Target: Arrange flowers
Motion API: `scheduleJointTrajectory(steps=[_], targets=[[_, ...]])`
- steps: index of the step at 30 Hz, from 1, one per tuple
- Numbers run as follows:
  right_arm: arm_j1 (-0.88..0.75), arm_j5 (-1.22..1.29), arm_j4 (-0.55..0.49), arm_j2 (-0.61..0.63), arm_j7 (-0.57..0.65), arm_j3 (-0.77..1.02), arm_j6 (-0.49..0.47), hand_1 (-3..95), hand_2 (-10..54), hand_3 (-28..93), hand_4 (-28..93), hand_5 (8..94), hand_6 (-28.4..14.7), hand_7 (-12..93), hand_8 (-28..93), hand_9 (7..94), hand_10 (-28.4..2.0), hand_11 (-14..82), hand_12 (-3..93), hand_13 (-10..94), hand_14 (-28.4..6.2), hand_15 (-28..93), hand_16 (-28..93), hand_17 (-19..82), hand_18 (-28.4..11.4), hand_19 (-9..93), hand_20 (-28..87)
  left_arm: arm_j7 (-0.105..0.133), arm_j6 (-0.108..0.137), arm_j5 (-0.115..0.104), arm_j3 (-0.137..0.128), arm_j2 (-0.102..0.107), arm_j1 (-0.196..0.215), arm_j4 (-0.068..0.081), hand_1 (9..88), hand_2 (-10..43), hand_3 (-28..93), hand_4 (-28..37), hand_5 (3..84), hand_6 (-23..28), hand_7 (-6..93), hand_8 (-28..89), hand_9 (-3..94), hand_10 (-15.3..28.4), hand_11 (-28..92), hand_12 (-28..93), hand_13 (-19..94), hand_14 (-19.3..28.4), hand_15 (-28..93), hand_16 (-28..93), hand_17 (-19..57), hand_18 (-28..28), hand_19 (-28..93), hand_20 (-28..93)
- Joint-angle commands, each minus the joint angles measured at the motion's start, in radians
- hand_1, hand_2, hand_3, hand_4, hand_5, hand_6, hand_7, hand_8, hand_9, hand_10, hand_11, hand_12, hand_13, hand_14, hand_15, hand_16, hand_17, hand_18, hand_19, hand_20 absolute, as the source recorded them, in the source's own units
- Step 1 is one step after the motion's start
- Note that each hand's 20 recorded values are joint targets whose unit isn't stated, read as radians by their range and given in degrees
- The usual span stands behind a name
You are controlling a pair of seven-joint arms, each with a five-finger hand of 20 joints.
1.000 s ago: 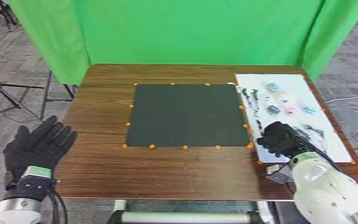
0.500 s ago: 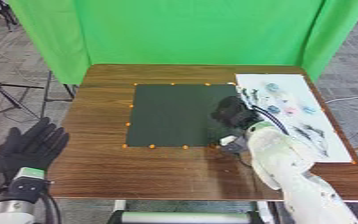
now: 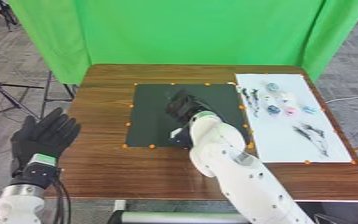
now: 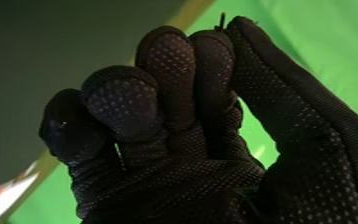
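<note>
1. Right hand (image 3: 184, 106): head view, middle of frame, over dark mat (image 3: 151, 125). Wrist view: thumb against a finger, pinching a thin dark sliver (image 4: 222, 20), likely a stem end; exact item can't tell. Tip grip probably so a slim piece can be set down precisely.
2. Left hand (image 3: 44, 136): left edge of frame, fingers straight, nothing in it. Likely waiting, out of the way.
3. Flowers: right of frame, flat on white board (image 3: 282, 146), itself on brown surface (image 3: 100, 170). Spread out, presumably for picking one by one; board at right suits the right arm. Mat is probably where the arrangement goes.
4. Counts: 1 mat, 1 board, 2 hands. Blooms, roughly: 2 bluish blooms (image 3: 273, 109), 1 pink bloom (image 3: 291, 111), 1 pale bloom (image 3: 286, 96), 1 pale teal bloom (image 3: 310, 110). Thin stems (image 3: 254, 100) along board's left side and grey sprigs (image 3: 314, 136) lower right: more than one each, exact number can't tell.
</note>
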Motion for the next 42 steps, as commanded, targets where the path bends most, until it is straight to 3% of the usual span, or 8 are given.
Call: scheduleJointTrajectory(steps=[1,5,8,12,30,34,39,42], targets=[[0.038,-0.040,0.098,-0.075,0.027,-0.086,-0.052,40.9,0.4,78,-15,65.9,-5.7,70,27,78.3,-13.6,50.4,39.7,78,-10.9,65,37,52,-21.8,93,45,-0.014,-0.001,0.015,0.011,0.028,-0.029,0.010,31.8,11.9,72,-28.2,50.0,7.2,26.1,-11,45.4,15.7,36,16,34,16.7,58,-8,-0.2,16.2,44,14],[0.037,-0.057,0.137,-0.110,0.051,-0.103,-0.087,41.0,0.3,78,-15,66.0,-5.7,70,27,78.5,-13.7,50.4,39.4,79,-10.9,65,37,53,-21.9,93,45,-0.017,0.019,-0.009,0.006,0.043,-0.023,0.013,31.7,11.8,72,-28.2,49.9,7.3,26.1,-11,45.4,15.8,36,16,34,16.8,58,-8,-0.2,16.2,44,14],[0.026,-0.051,0.148,-0.109,0.049,-0.114,-0.071,41.0,0.3,78,-15,66.0,-5.8,70,27,78.6,-13.7,50.4,39.1,79,-10.9,65,37,53,-22.1,93,45,-0.059,0.017,0.023,-0.013,0.025,-0.014,0.011,31.7,12.1,72,-28.3,49.8,7.3,26.2,-11,45.3,15.7,36,16,34,16.8,57,-7,-0.3,16.2,44,14],[0.018,-0.067,0.151,-0.113,0.055,-0.125,-0.101,40.9,0.4,78,-15,66.0,-5.7,70,27,78.5,-13.6,50.4,38.9,79,-10.8,65,37,53,-22.1,93,45,-0.050,0.023,0.011,-0.036,0.023,0.026,-0.005,28.9,14.6,70,-28.3,49.4,7.4,25.9,-12,44.8,15.8,35,16,34,16.9,57,-7,-0.5,16.2,44,14],[0.001,-0.236,0.175,-0.117,0.079,-0.172,-0.185,41.2,-6.9,75,-16,66.5,-5.1,69,27,78.9,-14.4,49.7,38.4,78,-12.4,65,37,52,-23.4,93,44,-0.062,0.040,0.009,-0.009,0.016,0.010,0.002,29.5,14.4,71,-28.3,49.2,7.5,25.9,-11,44.7,15.8,36,16,33,16.8,57,-7,-0.8,16.3,44,15],[-0.003,-0.203,0.174,-0.121,0.084,-0.152,-0.218,38.6,-8.7,74,-18,66.8,-5.6,67,26,78.8,-14.5,49.4,38.4,78,-12.5,65,36,52,-23.6,93,44,-0.092,0.057,0.026,-0.014,0.008,0.012,-0.001,29.7,14.7,71,-28.3,49.2,7.6,26.2,-11,44.8,15.7,36,16,33,16.9,57,-7,-0.9,16.4,44,15],[-0.005,-0.220,0.173,-0.118,0.075,-0.149,-0.216,32.3,-9.5,74,-18,66.3,-6.3,74,-5,77.8,-15.0,48.7,38.2,77,-12.7,65,36,51,-23.8,93,44,-0.090,0.054,0.024,-0.007,0.007,0.009,0.001,29.8,15.0,71,-28.3,49.3,7.7,26.6,-11,44.7,15.8,36,16,33,17.1,58,-8,-1.1,16.7,44,15],[-0.007,-0.194,0.177,-0.125,0.094,-0.139,-0.198,30.5,-9.5,71,-18,66.0,-6.5,74,-9,77.3,-15.2,48.4,38.0,77,-13.0,65,36,51,-24.0,93,44,-0.103,0.065,0.031,0.000,0.009,0.000,0.004,29.9,15.0,71,-28.3,49.2,7.8,26.8,-12,44.6,15.8,36,16,33,17.2,58,-8,-1.1,16.7,44,15]])
